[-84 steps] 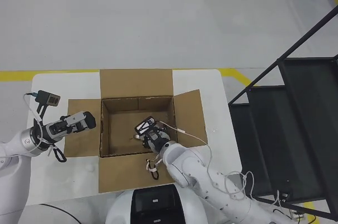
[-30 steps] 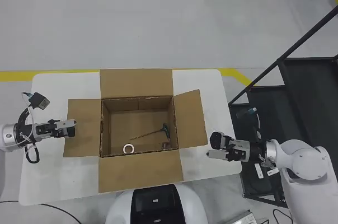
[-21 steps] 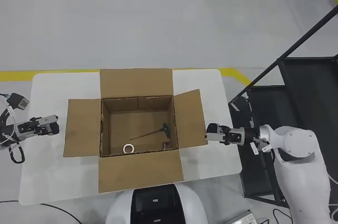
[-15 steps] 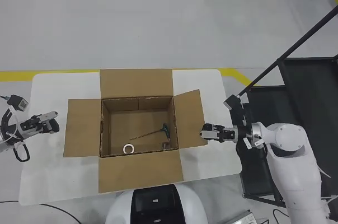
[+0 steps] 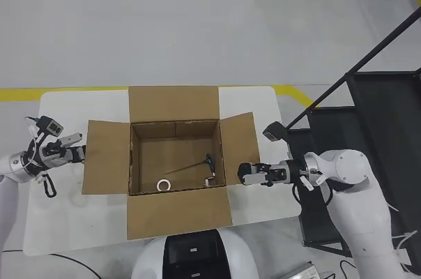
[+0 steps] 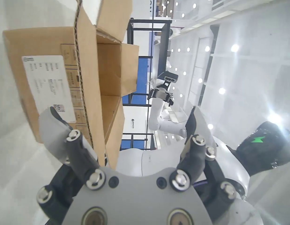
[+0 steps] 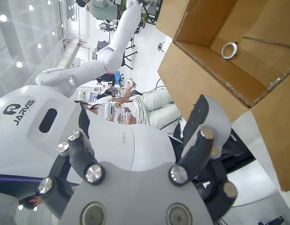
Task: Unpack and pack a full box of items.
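The open cardboard box (image 5: 106,157) stands mid-table with all its flaps spread. Inside lie a thin T-handled key (image 5: 193,166), a white ring (image 5: 164,185) and a small pale item (image 5: 209,181). My left gripper (image 5: 79,154) is at the left flap's outer edge. It is open (image 6: 121,120), and the flap's edge (image 6: 88,108) stands between its fingers, close to one of them. My right gripper (image 5: 242,173) hovers at the right flap's front corner, open (image 7: 140,113) and empty. The right wrist view looks into the box at the ring (image 7: 229,50) and the key's shaft (image 7: 264,41).
The white table (image 5: 71,104) has bare room on both sides of the box. A black stepped rack (image 5: 378,139) stands right beside the table, behind my right arm. A yellow floor line (image 5: 29,93) runs past the far edge.
The right arm left the box, swung out to the right, then came back to the right flap. The left gripper drew away and returned to the left flap. The box shifted slightly right.
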`<action>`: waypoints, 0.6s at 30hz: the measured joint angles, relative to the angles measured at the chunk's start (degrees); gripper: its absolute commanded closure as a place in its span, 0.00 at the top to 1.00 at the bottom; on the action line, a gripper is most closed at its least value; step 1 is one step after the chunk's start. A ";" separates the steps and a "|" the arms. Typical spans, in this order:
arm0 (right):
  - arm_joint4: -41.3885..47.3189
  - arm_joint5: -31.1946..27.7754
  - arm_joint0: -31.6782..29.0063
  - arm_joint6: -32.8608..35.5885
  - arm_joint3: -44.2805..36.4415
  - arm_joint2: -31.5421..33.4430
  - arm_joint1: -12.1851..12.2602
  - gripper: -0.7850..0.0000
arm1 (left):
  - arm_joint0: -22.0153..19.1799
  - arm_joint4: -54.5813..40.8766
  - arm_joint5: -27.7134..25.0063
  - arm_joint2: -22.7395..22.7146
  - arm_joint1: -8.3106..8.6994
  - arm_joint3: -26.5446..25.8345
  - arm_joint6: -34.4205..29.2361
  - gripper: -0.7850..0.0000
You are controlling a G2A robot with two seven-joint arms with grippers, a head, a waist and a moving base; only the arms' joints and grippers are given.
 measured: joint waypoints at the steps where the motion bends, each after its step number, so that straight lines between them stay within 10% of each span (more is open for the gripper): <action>1: -0.90 -0.15 -0.14 -1.48 -0.31 0.91 0.10 1.00 | 0.41 -0.97 -0.01 0.04 0.14 -0.76 0.03 1.00; 11: -15.82 2.20 -6.08 -21.60 0.33 14.22 1.16 1.00 | 4.96 -8.66 -0.04 0.57 2.16 -11.88 0.06 1.00; 18: -22.68 4.41 -5.14 -19.91 6.24 9.11 1.57 1.00 | 4.32 -9.92 -0.04 5.62 2.92 -17.65 0.05 1.00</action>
